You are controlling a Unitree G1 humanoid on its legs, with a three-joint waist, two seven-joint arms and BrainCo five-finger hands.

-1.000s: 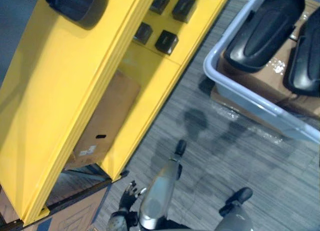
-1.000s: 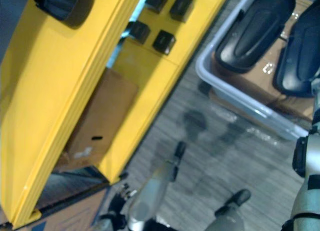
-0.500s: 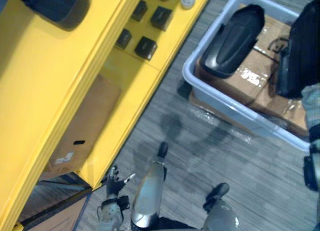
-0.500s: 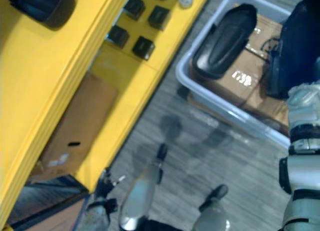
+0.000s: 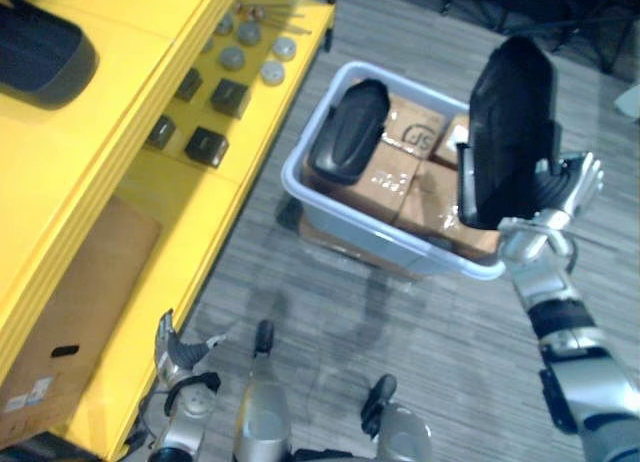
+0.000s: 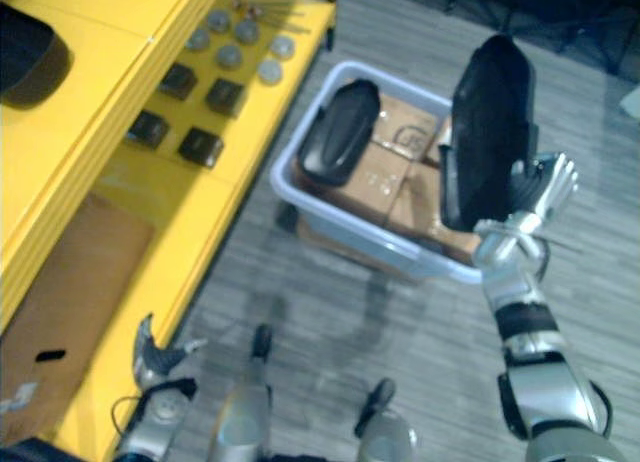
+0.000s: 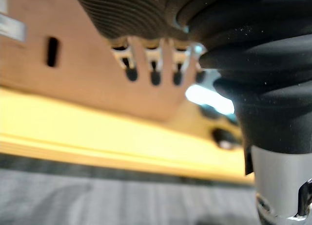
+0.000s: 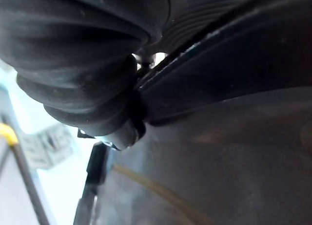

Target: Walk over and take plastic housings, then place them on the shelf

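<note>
The right hand [image 5: 556, 197], right of centre, grips a long black plastic housing [image 5: 508, 132] upright above the pale grey plastic bin [image 5: 385, 240]. A second black housing [image 5: 348, 132] lies in the bin. A third black housing [image 5: 40, 57] sits on the yellow metal shelf [image 5: 90, 162], upper left. The left hand [image 5: 176, 348], lower left, hangs slack-fingered and empty. Pickup looks done; carrying across and shelving remain.

Bare carpet [image 5: 330, 294] between yellow shelf [image 5: 110, 132] and grey bin [image 5: 380, 240]; black blocks [image 5: 207, 142] on shelf tier.

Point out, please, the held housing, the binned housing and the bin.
Held housing [image 5: 510, 132], left eye view, dark shell's middle.
Binned housing [image 5: 348, 142], left eye view, curved top.
Bin [image 5: 400, 245], left eye view, near rim.
</note>
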